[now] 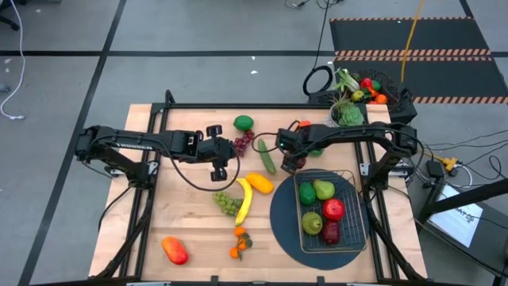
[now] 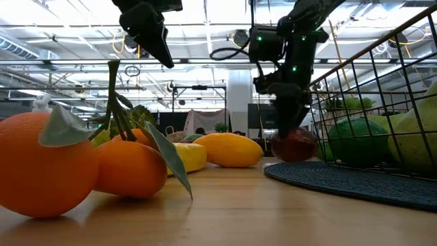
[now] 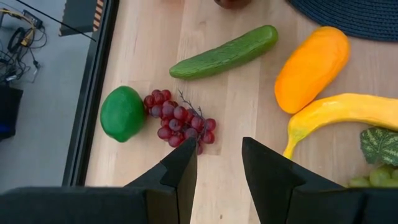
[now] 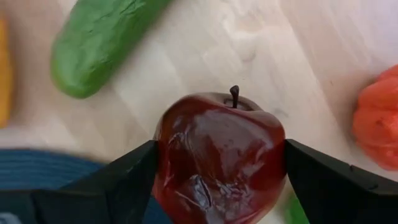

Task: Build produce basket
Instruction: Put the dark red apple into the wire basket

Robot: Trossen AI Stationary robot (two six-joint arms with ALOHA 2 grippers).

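Note:
The wire basket (image 1: 354, 208) stands on a dark round mat (image 1: 282, 218) at the right and holds a pear, green fruits and red apples. My right gripper (image 1: 290, 161) is just past the mat's far left edge, shut on a dark red apple (image 4: 221, 155), which also shows in the low view (image 2: 293, 145). My left gripper (image 1: 223, 168) is open and empty, raised above the table (image 2: 153, 34) near purple grapes (image 3: 180, 119), a lime (image 3: 122, 112) and a cucumber (image 3: 225, 52). A banana (image 1: 244, 199), an orange-yellow fruit (image 1: 259, 183) and green grapes (image 1: 227, 202) lie on the table. My right gripper pinches the apple's two opposite sides (image 4: 169, 163) between its two fingers (image 4: 134, 171), coming from above and pointing down. The apple sits upright, stem (image 4: 234, 94) up, low beside the mat's edge; whether its bottom touches the table I cannot tell.
Small oranges with leaves (image 1: 239, 243) and a red-orange fruit (image 1: 175, 250) lie near the front edge. An orange-red piece (image 4: 375, 124) lies close to the apple. A black bin of vegetables (image 1: 357, 97) stands past the far right corner.

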